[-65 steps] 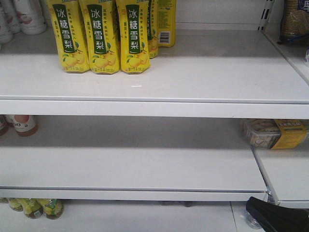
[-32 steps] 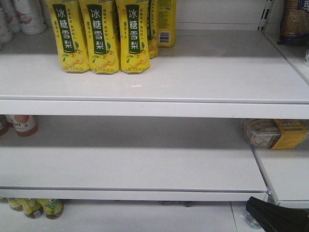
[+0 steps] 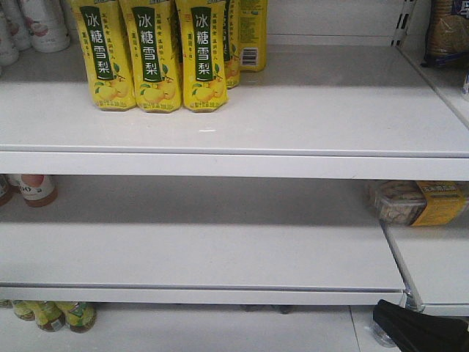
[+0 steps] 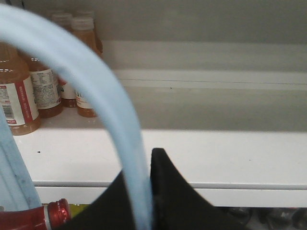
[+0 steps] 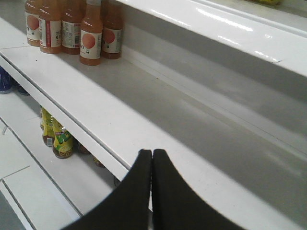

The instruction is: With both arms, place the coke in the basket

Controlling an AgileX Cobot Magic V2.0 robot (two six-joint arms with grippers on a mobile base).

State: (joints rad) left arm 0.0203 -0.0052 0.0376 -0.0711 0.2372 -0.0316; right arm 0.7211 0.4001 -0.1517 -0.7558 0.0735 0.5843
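Nothing moves across the last second: the shelves look the same, and the black arm (image 3: pixel 421 330) stays parked at the lower right of the front view.

The left gripper (image 4: pixel 146 191) is clamped on the light blue plastic basket handle (image 4: pixel 96 91), fingers tight against the strap. The right gripper (image 5: pixel 151 191) is closed, fingertips touching, holding nothing. A red-capped bottle neck (image 4: pixel 33 218) peeks in low left beside the basket, probably the coke already in. The yellow pear-drink bottles (image 3: pixel 150 55) sit untouched on the white upper shelf (image 3: pixel 308 110).
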